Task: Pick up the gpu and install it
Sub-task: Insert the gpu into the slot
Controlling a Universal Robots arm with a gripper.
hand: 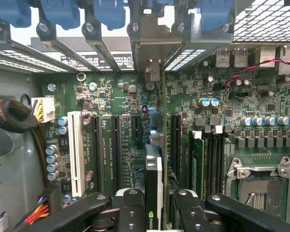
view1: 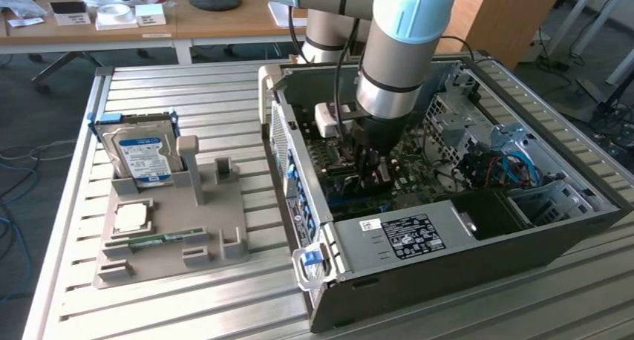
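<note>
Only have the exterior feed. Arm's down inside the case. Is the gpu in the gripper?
Observer: Yes. The wrist view shows the gpu edge-on in the gripper, a finger on each face.
Operator: Over which part of the board?
Observer: Among the black slots, between the white slot and the memory slots.
Operator: Seated?
Observer: Cannot tell. The card hides its own lower edge.

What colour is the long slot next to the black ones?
White: the long slot on the green motherboard, best in the wrist view.
</note>
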